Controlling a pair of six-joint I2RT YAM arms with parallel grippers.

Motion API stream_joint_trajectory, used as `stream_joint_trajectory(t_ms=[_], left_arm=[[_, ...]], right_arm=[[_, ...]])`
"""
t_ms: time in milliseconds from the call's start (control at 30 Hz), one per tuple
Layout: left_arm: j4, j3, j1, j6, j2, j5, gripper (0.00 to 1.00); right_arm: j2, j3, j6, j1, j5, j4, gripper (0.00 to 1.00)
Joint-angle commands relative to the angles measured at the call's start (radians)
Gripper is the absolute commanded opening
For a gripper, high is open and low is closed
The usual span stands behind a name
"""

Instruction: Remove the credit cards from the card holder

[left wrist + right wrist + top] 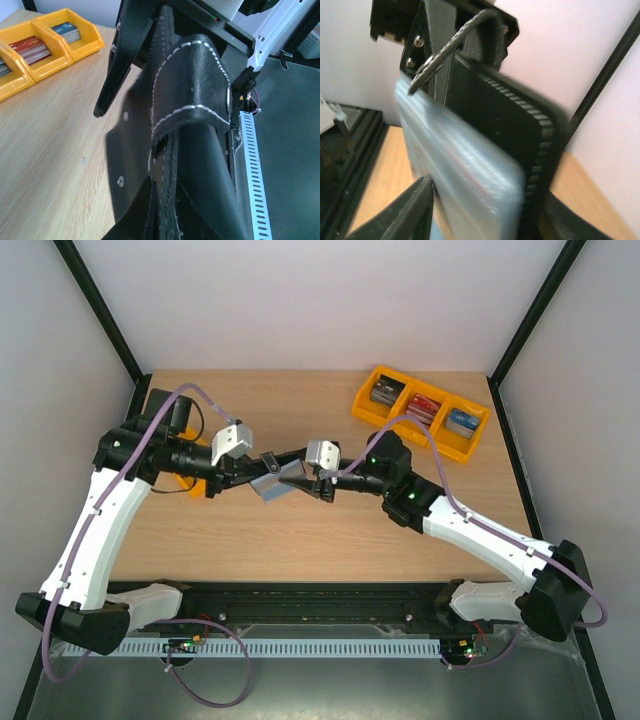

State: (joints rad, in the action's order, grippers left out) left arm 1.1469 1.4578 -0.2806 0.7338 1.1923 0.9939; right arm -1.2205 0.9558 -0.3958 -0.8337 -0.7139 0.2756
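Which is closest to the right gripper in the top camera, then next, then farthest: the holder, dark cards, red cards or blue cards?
From the right gripper:
1. The holder, right at its fingertips, mid-table.
2. The dark cards, left bin of the tray.
3. The red cards, middle bin.
4. The blue cards, right bin, farthest.

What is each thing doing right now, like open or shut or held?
card holder: unfolded, held off the table.
left pincer: shut on the card holder.
right pincer: fingers apart around the clear pocket; grip unclear.
yellow trays: on the table, holding card stacks.
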Motion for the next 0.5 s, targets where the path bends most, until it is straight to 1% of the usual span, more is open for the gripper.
stream_joint_trajectory(t_ms=[0,33,67,200,267,300,333,367,400,467], left_arm=[[0.024,-0.008,-0.001,0.022,-0.026,0.05,0.02],[0.025,-0.008,-0.001,0.022,-0.027,0.051,0.02],[0.026,-0.008,-0.001,0.021,-0.028,0.049,0.02],[0.004,-0.002,-0.002,-0.005,-0.032,0.034,0.02],[-0.062,0.0,0.0,-0.089,-0.034,-0.013,0.03],[-0.09,0.003,0.001,-0.131,-0.033,-0.042,0.06],[-0.116,0.006,0.0,-0.165,-0.031,-0.074,0.15],[-0.144,0.009,0.0,-0.2,-0.031,-0.108,0.33],[-0.177,0.011,0.002,-0.241,-0.031,-0.145,0.45],[-0.228,0.025,0.006,-0.31,-0.027,-0.268,0.7]], right_arm=[[-0.016,0.04,0.077,-0.007,-0.042,0.014,0.3],[-0.017,0.04,0.097,-0.007,-0.045,0.015,0.07],[-0.015,0.036,0.129,-0.007,-0.036,0.028,0.02],[-0.004,0.025,0.199,-0.007,-0.037,0.042,0.02],[-0.001,0.022,0.247,-0.006,-0.022,0.052,0.02],[-0.001,0.02,0.28,-0.007,-0.009,0.058,0.02],[-0.001,0.023,0.303,-0.007,0.002,0.059,0.02],[-0.001,0.023,0.324,-0.006,0.012,0.059,0.02],[-0.001,0.024,0.347,-0.005,0.025,0.063,0.02],[-0.007,0.023,0.401,-0.005,0.057,0.073,0.02]])
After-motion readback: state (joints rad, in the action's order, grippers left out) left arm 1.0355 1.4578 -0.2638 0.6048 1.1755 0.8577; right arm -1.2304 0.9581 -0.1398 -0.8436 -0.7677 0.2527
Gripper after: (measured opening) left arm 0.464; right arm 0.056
